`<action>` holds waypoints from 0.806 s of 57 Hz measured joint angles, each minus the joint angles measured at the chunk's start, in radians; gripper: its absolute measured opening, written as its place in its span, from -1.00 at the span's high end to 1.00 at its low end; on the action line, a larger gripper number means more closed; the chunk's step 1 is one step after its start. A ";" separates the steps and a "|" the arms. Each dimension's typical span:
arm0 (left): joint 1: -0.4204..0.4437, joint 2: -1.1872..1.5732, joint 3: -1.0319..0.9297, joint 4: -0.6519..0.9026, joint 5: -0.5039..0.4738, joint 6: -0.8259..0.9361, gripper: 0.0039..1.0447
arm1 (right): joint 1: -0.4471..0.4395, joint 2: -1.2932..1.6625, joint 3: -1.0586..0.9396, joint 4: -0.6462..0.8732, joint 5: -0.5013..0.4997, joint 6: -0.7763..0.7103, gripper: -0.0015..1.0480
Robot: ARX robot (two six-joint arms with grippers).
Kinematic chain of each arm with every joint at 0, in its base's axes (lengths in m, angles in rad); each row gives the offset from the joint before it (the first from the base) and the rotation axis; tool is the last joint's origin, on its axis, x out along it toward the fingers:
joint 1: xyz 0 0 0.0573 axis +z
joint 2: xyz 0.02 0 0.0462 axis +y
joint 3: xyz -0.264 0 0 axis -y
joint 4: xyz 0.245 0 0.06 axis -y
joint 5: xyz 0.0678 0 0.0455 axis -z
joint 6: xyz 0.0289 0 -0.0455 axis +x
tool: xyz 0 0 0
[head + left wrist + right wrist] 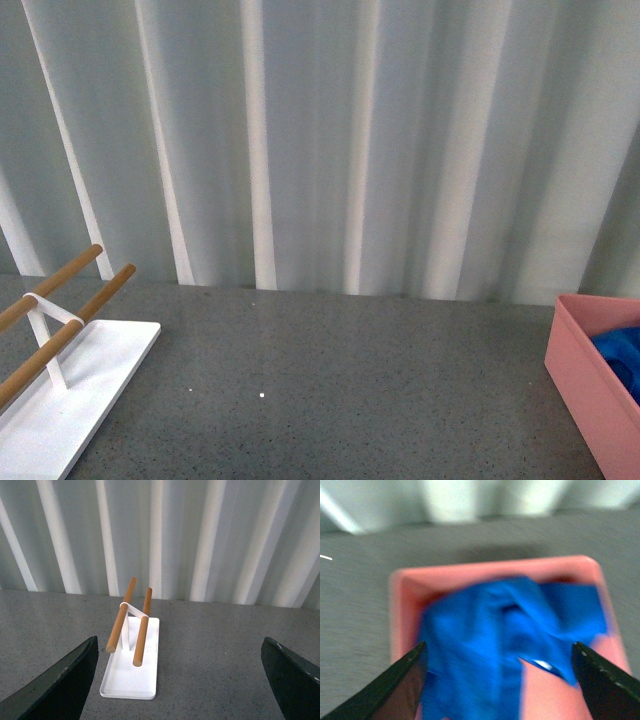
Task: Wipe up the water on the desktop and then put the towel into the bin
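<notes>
Should a loose fold snag a finger as the arm lifts, the towel (485,630), lying crumpled in the bin (495,567), could be dragged out onto the desktop (350,390), a risk judged from a blurred right wrist view; the right gripper (498,647) hangs over it, jaws spread wide and empty, apparently clear of the cloth, while the left gripper (179,642), equally wide and empty, faces the white rack (130,680) further off

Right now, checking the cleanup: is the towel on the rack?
No, the towel lies inside the bin; the rack is bare.
</notes>
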State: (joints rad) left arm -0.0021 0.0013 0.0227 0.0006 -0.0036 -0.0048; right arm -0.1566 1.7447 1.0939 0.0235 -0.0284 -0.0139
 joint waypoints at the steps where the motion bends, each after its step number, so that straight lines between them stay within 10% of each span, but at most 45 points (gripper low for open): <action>1: 0.000 0.000 0.000 0.000 0.001 0.000 -0.88 | 0.001 -0.019 -0.066 0.107 -0.040 0.000 -0.41; 11: 0.000 0.000 0.000 0.000 0.003 0.000 -0.88 | 0.042 -0.204 -0.480 0.909 -0.087 0.001 0.30; 22: 0.000 0.000 0.000 0.000 0.003 0.000 -0.88 | 0.071 -0.335 -0.676 0.958 -0.061 0.000 0.94; 46: 0.000 0.000 0.000 0.000 0.003 0.000 -0.88 | 0.154 -0.615 -0.922 0.921 0.020 0.001 0.93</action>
State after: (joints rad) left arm -0.0021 0.0013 0.0227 0.0002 -0.0002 -0.0048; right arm -0.0029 1.1301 0.1722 0.9440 -0.0082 -0.0132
